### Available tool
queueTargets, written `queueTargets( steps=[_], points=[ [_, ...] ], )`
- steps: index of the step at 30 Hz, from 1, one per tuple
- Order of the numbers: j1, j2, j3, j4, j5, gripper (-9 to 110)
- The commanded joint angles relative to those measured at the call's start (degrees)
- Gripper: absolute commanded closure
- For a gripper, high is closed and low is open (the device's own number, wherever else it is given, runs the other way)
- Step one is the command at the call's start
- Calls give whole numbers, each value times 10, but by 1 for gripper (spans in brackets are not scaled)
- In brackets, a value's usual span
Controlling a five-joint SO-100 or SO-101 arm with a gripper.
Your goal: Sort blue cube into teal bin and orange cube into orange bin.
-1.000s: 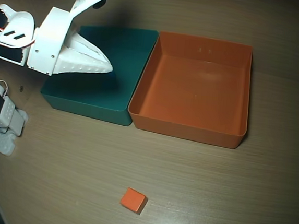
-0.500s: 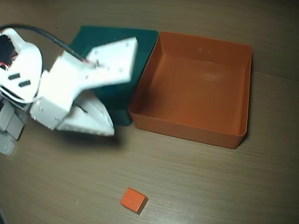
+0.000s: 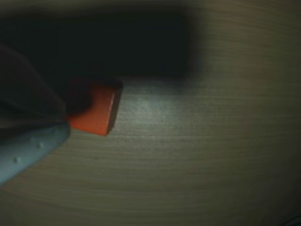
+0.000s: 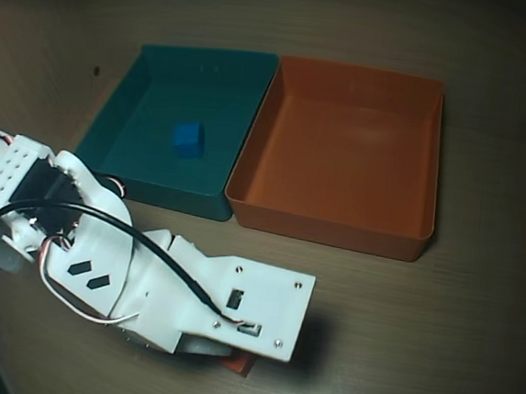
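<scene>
Two big trays sit side by side on the brown wooden worktop [image 4: 435, 341], and their walls touch in the middle. The teal bin [image 4: 125, 93] is on the left of the view. The orange bin [image 4: 334, 226] is on the right and looks a bit bigger. The blue cube [image 4: 190, 138] lies on the floor of the teal bin, near its middle. The orange bin has nothing in it. A white robot arm [image 4: 172, 290] reaches in from the left, below the trays, with black and white wires along it. A small bit of the orange cube [image 4: 239, 366] peeks out under the arm's front end. The tool is hidden under the arm.
</scene>
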Motion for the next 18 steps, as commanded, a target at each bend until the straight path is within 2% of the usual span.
queueTargets(
  steps=[1,9,18],
  points=[
    [11,7,-52,-10,31,83],
    [33,-11,-36,-4,45,63],
    [35,-62,-35,-10,42,62]
  ],
)
